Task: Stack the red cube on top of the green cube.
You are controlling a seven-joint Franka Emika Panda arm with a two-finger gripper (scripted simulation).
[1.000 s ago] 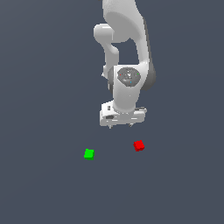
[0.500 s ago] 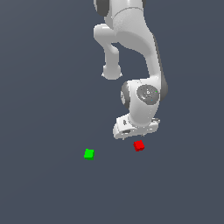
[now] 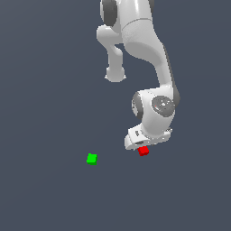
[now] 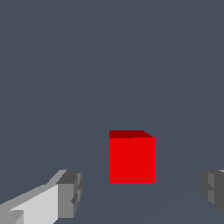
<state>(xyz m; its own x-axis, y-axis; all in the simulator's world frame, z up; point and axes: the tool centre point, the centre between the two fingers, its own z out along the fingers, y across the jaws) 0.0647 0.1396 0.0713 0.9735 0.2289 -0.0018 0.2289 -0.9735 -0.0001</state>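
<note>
Your pincer (image 4: 140, 192) is spread wide, its fingers (image 4: 70, 192) flanking the red cube (image 4: 131, 157) without touching it. That cube sits on the desk (image 3: 45, 113); the green cube (image 3: 91, 159) lies well apart toward the exterior view's left.

The exterior view looks down at a slant from well above and some way off. It takes in the arm (image 3: 140, 54) from its upper links down to the hand (image 3: 143, 145), a wide stretch of plain dark surface (image 3: 45, 113), and both cubes, which appear tiny. The green cube (image 3: 92, 159) lies toward the exterior view's left of the red cube (image 3: 143, 151).

The wrist view sits on the hand and faces along the fingers (image 4: 70, 192) at the surface (image 4: 109, 57), very close. The red cube (image 4: 131, 156) looks large here, between the two fingertips.

Both views share the red cube and the surface around it.
</note>
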